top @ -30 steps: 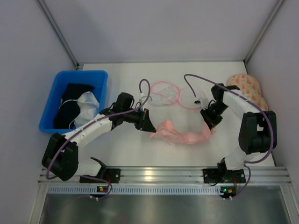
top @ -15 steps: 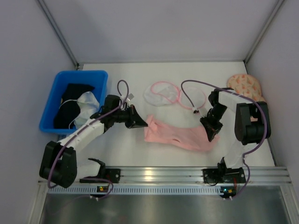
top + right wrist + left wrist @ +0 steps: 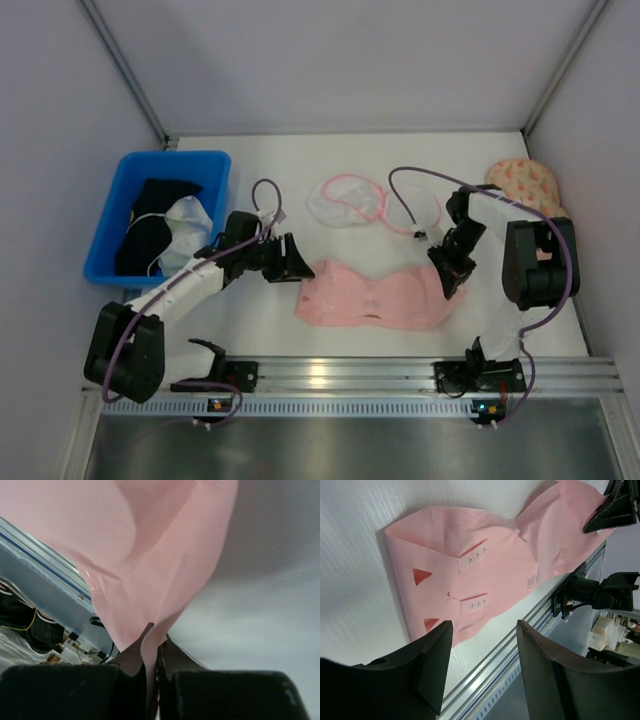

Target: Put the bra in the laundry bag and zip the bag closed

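The light-pink bra point(image 3: 370, 298) lies spread flat on the white table near the front rail. Its inner side with hook tabs shows in the left wrist view point(image 3: 470, 580). My left gripper point(image 3: 298, 266) hovers just left of the bra's left end, open, with nothing between its fingers point(image 3: 484, 626). My right gripper point(image 3: 451, 284) is shut on the bra's right end, and the pink fabric is pinched between its fingers point(image 3: 156, 632). The laundry bag point(image 3: 345, 205), white mesh with pink edging, lies open behind the bra.
A blue bin point(image 3: 110, 225) with black and white garments stands at the left. A peach speckled item point(image 3: 530, 185) lies at the back right. The metal rail point(image 3: 350, 375) runs along the table's near edge. Grey walls close in both sides.
My left gripper has opened and let go of the bra's left end. The bra, bunched a second ago, now lies flattened out. The right gripper keeps its hold.
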Available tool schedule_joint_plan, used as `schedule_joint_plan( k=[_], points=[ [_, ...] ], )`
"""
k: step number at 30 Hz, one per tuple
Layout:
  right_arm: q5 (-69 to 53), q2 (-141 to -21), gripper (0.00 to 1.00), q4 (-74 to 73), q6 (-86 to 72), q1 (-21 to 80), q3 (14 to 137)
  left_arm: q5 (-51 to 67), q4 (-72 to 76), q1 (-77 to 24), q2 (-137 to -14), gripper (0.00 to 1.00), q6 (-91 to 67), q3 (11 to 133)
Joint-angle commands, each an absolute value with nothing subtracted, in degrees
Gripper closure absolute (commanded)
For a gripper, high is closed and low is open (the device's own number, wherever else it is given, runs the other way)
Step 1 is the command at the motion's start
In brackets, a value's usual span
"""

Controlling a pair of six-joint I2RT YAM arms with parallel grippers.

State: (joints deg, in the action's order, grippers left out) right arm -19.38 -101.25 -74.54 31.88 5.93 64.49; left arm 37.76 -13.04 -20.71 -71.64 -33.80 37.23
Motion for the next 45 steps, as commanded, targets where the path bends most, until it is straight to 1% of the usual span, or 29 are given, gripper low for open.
schedule_joint_plan(
  k=[1,5,11,19,26,32,33,38,39,41,42,43,44,45],
  points=[
    [-20.04,-98.44,1.0,-74.52,31.81,5.45,68.55,36.13,-13.79,-20.48,-67.95,0.4,-28.23,38.84],
    [-23.19,-97.3,1.0,-77.51,32.25,5.8,72.32,31.65,-17.4,-20.57,-65.75,0.36,-24.7,40.6],
    [-25.31,-97.03,1.0,-77.78,31.12,10.28,72.42,30.59,-18.89,-20.57,-66.0,0.36,-23.73,40.61],
    [-25.14,-99.84,1.0,-76.56,28.22,18.97,74.26,29.09,-19.16,-20.57,-68.38,0.37,-24.34,40.69],
    [-30.05,-105.64,1.0,-77.34,26.28,22.32,78.57,28.04,-19.16,-20.57,-69.34,0.37,-25.14,39.55],
    [-32.86,-111.53,0.93,-77.7,25.14,23.82,79.98,27.07,-19.07,-20.57,-71.01,0.37,-25.05,40.16],
    [-33.31,-112.14,0.88,-77.52,25.14,23.91,80.07,27.24,-19.16,-20.57,-71.28,0.37,-25.05,40.43],
    [-35.41,-112.76,0.77,-77.78,24.79,23.91,80.5,28.04,-19.07,-20.57,-70.84,0.36,-24.61,40.61],
    [-35.85,-112.42,0.72,-78.04,24.87,23.91,80.68,28.12,-19.16,-20.57,-70.75,0.36,-24.61,40.52],
    [-37.43,-112.24,0.7,-78.57,25.05,23.91,81.47,28.39,-19.16,-20.57,-70.31,0.36,-24.26,40.34],
    [-37.96,-111.98,0.65,-78.75,25.14,23.91,81.74,28.21,-19.07,-20.57,-69.96,0.36,-24.26,40.34],
    [-38.58,-111.8,0.63,-79.1,25.22,24.08,82.09,28.21,-19.07,-20.57,-69.87,0.35,-24.26,40.25],
    [-39.8,-111.8,0.57,-79.36,25.22,24.0,82.7,28.13,-19.16,-20.57,-69.79,0.35,-24.26,40.43],
    [-40.34,-111.97,0.56,-79.45,25.31,24.17,83.05,28.13,-19.07,-20.65,-69.7,0.35,-24.17,40.52]
  ],
)
